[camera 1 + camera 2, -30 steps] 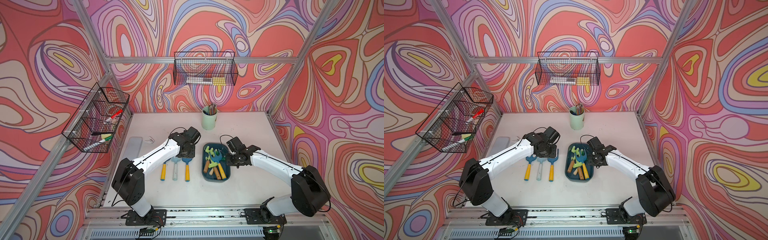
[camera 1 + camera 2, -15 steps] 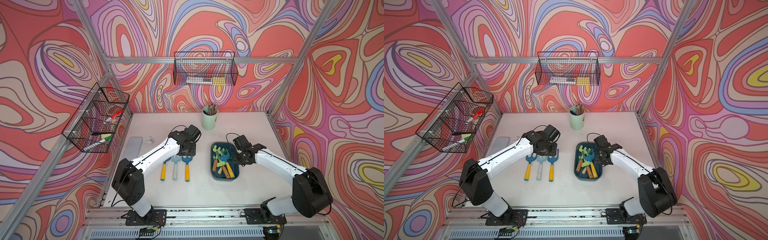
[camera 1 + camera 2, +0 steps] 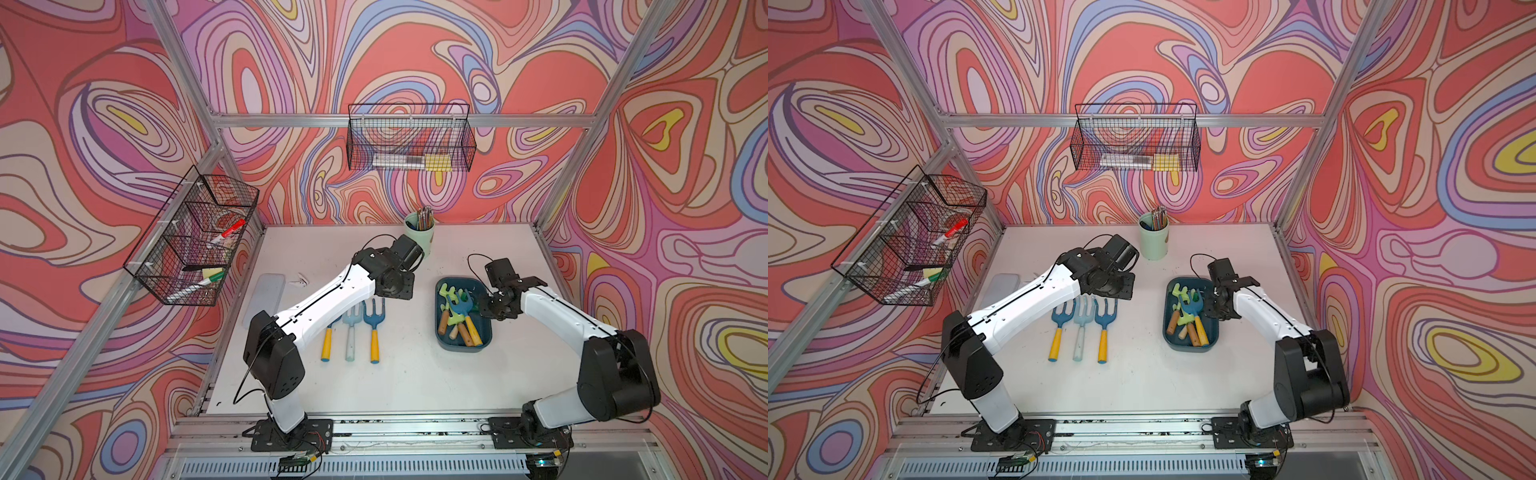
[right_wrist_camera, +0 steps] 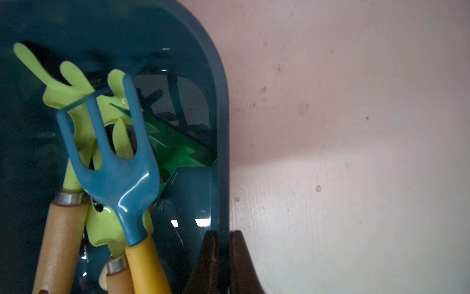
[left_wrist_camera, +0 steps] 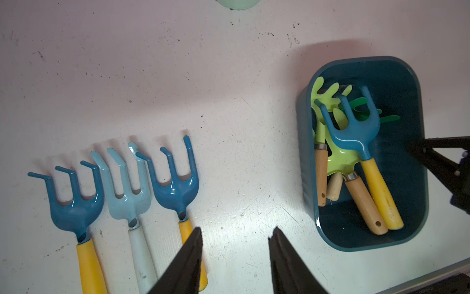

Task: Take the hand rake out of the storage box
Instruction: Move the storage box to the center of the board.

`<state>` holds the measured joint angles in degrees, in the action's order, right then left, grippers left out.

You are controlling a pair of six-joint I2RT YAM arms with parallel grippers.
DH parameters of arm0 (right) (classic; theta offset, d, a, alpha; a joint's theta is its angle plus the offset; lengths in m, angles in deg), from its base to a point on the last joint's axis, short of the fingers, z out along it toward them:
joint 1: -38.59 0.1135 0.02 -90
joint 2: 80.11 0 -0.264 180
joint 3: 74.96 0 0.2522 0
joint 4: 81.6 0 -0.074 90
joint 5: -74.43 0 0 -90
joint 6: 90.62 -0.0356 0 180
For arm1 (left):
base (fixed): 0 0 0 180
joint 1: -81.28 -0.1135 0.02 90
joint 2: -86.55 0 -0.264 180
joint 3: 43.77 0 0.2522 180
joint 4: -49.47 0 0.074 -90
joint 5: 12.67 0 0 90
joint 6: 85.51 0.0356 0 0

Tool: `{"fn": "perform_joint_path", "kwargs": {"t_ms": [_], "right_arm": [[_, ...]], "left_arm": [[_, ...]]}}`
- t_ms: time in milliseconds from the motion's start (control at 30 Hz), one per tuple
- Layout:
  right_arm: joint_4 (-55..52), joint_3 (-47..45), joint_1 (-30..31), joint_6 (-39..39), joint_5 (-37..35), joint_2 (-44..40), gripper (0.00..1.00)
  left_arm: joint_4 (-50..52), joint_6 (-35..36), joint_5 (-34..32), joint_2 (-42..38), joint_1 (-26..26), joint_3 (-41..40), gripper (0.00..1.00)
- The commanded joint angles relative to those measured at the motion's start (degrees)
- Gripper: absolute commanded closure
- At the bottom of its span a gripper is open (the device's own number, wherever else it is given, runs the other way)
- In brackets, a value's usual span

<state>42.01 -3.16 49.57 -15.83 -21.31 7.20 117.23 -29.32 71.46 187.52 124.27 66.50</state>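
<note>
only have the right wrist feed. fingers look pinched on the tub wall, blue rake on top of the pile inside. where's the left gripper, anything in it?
Observer: The left gripper is open and empty, hovering over the table beside the storage box.
Operator: any rakes already out?
Observer: Three, lying in a row on the table: the outer blue rake, the pale blue rake and the inner blue rake, which is the one nearest the box.
Operator: anything beyond the box's far end?
Observer: A mint cup stands farther back on the table, apart from the box.
</note>
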Motion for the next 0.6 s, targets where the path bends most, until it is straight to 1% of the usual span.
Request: {"fn": "perform_joint_path", "kwargs": {"t_ms": [0,100,233,300,367,500,533,567], "right_arm": [[0.5,1.9,-1.5,4.7,-1.4,2.5,0.91],[1.2,2.3,-4.0,6.7,-1.8,3.4,0.91],[1.9,2.5,-7.0,12.2,-2.1,3.4,0.9],[1.6,3.4,-9.1,13.9,-0.5,4.0,0.9],[1.7,4.3,-9.7,14.4,2.5,4.6,0.88],[2.9,4.3,-9.7,13.5,7.4,5.2,0.79],[3.2,4.1,-9.7,12.8,8.1,5.3,0.72],[3.3,3.9,-9.7,12.2,8.5,5.3,0.68]], "left_arm": [[3.2,1.2,0.3,1.2,-0.2,2.4,0.53],[4.2,1.6,-0.1,1.9,-0.2,3.5,0.53],[4.6,1.6,1.2,3.4,-0.1,5.3,0.52],[5.0,1.2,2.4,5.1,0.5,7.7,0.53],[5.0,0.6,2.5,6.5,2.2,10.0,0.53],[3.3,-3.9,4.3,9.8,5.2,13.7,0.52],[2.2,-5.9,5.1,10.8,5.8,14.2,0.52],[1.4,-7.5,5.4,11.8,6.4,14.8,0.52]]}}
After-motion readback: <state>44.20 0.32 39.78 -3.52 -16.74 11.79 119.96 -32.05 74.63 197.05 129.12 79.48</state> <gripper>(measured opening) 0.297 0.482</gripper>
